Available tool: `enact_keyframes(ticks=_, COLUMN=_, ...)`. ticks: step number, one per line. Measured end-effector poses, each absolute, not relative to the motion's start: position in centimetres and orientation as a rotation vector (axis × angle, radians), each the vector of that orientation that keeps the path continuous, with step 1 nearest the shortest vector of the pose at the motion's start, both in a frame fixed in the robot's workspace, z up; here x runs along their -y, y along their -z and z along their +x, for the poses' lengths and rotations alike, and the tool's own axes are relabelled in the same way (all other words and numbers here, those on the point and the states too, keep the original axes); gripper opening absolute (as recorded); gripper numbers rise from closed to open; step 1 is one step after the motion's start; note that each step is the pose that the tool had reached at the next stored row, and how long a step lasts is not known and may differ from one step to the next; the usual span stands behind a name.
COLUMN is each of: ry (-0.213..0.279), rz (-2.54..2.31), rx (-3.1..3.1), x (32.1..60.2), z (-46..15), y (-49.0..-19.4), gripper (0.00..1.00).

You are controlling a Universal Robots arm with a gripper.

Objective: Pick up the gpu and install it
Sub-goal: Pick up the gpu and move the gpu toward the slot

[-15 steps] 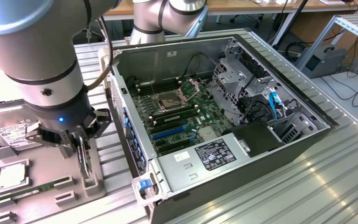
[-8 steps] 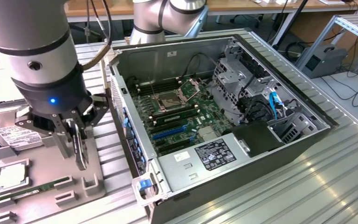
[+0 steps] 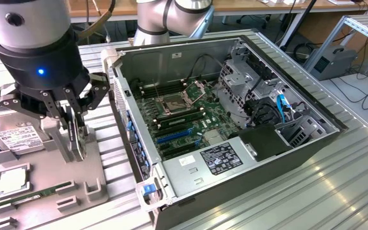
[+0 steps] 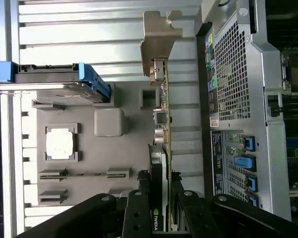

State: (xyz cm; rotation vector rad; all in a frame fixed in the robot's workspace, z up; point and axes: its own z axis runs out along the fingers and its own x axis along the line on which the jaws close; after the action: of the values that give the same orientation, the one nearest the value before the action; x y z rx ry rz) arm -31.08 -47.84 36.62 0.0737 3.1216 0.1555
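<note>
The gpu point(image 3: 80, 135) hangs on edge above the grey fixture tray point(image 3: 102, 168), at the exterior view's left beside the open computer case point(image 3: 190, 184). My gripper point(image 3: 74, 125) has come down over it, one finger on each side of the card, and looks shut on it. In the wrist view the gpu point(image 4: 163, 124) shows edge-on, with its silver bracket point(image 4: 160, 42) at the far end and its black cooler between the fingers point(image 4: 138, 214). My gripper point(image 4: 161, 210) straddles the near end. The card's lower edge is clear of the tray point(image 4: 126, 163).
The tray holds a silver hard drive point(image 3: 17, 139) with a white label, a processor point(image 3: 11, 177) and a green memory stick point(image 3: 30, 196). Inside the case lies the motherboard with blue expansion slots point(image 3: 174, 136). The case's rear panel point(image 4: 238, 99) is close beside the card.
</note>
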Motion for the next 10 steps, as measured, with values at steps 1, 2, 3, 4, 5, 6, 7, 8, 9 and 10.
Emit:
enact_keyframes(ticks=1, ry=-0.157, rz=0.074, rx=-3.122, x=47.8, z=-31.1, y=-37.1, gripper=0.27)
enact_keyframes(ticks=2, ry=-0.158, rz=0.074, rx=-3.122, x=47.8, z=-31.1, y=-37.5, gripper=0.27)
enact_keyframes(ticks=3, ry=-0.16, rz=0.074, rx=-3.121, x=47.8, z=-31.1, y=-37.8, gripper=0.27)
enact_keyframes(ticks=4, ry=-0.161, rz=0.074, rx=-3.121, x=47.8, z=-31.0, y=-38.2, gripper=0.27)
enact_keyframes(ticks=5, ry=-0.163, rz=0.074, rx=-3.121, x=47.8, z=-31.0, y=-38.7, gripper=0.27)
enact_keyframes(ticks=6, ry=-0.166, rz=0.074, rx=-3.121, x=47.8, z=-31.0, y=-39.7, gripper=0.27)
enact_keyframes(ticks=7, ry=-0.168, rz=0.074, rx=-3.121, x=47.8, z=-31.0, y=-40.5, gripper=0.27)
enact_keyframes(ticks=8, ry=-0.169, rz=0.074, rx=-3.121, x=47.8, z=-31.0, y=-40.8, gripper=0.27)
enact_keyframes(ticks=9, ry=-0.169, rz=0.074, rx=-3.121, x=47.8, z=-31.0, y=-41.4, gripper=0.27)
enact_keyframes(ticks=10, ry=-0.169, rz=0.074, rx=-3.121, x=47.8, z=-31.0, y=-41.7, gripper=0.27)
